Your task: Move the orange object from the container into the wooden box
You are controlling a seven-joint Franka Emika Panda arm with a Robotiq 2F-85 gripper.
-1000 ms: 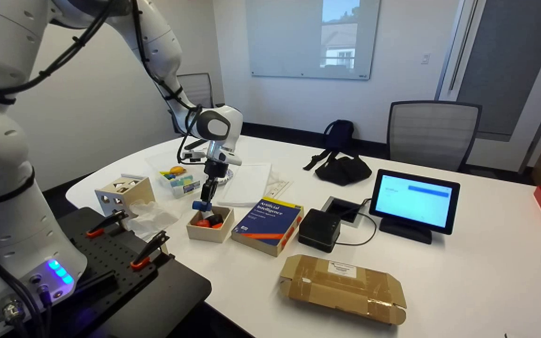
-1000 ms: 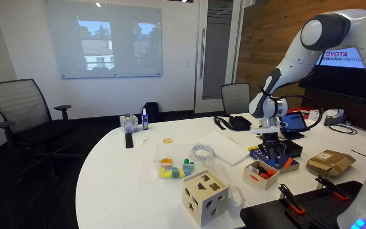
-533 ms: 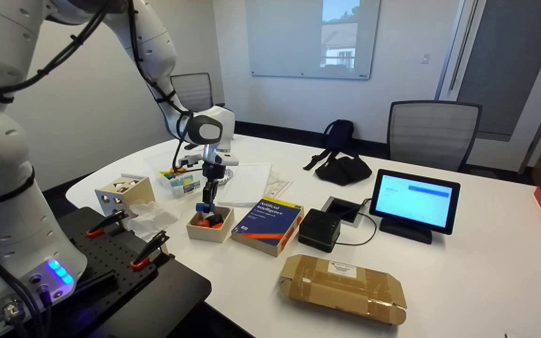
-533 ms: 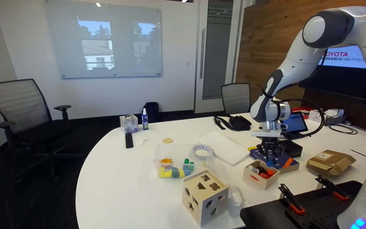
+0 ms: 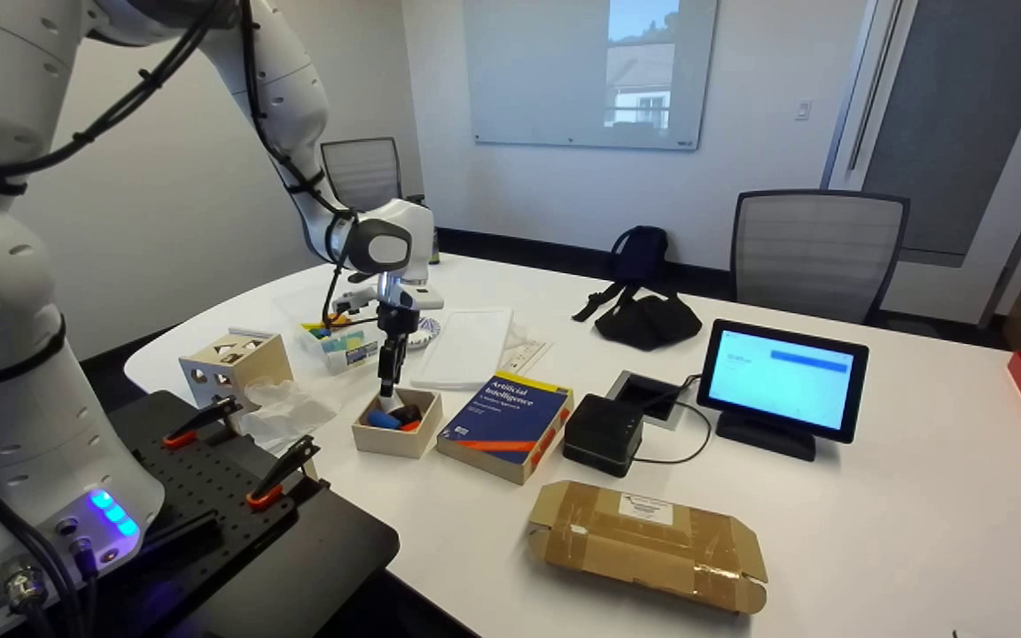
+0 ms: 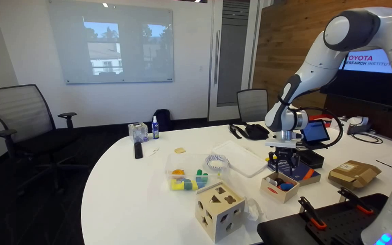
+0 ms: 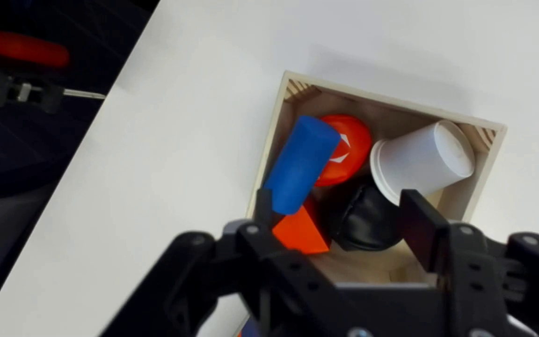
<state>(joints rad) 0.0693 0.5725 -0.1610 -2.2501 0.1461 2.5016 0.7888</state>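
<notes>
"How is the hand (image 7: 338, 203) standing?"

"Spread, with its two fingertips (image 7: 419, 220) well apart, above the wooden box (image 7: 391, 99), which lies right of centre in the wrist view."

"And the orange object (image 7: 301, 234)?"

"Inside that box: an orange-red block a little below the middle of the frame, partly covered by the blue cylinder (image 7: 303, 164)."

"What else shares the box?"

"The cylinder lies slanted near the left wall, overlapping a red round thing (image 7: 356, 145). A white cup (image 7: 419, 159) lies on its side toward the upper right corner. Below and left of it sits a black thing (image 7: 372, 220); I can't tell what it is."

"Where's the container (image 6: 189, 163)?"

"In an exterior view it's the clear tub, just below the middle of the frame, on the table (image 6: 124, 204). A yellow-orange piece (image 6: 178, 173) is in it, with a yellow piece (image 6: 177, 185) and green pieces (image 6: 200, 173)."

"And around these?"

"Toward the bottom of that frame stands a pale cube (image 6: 219, 212) with cut-out shapes, near the tub. In both exterior views the blue book (image 5: 506, 421) lies just beside the wooden box."
</notes>
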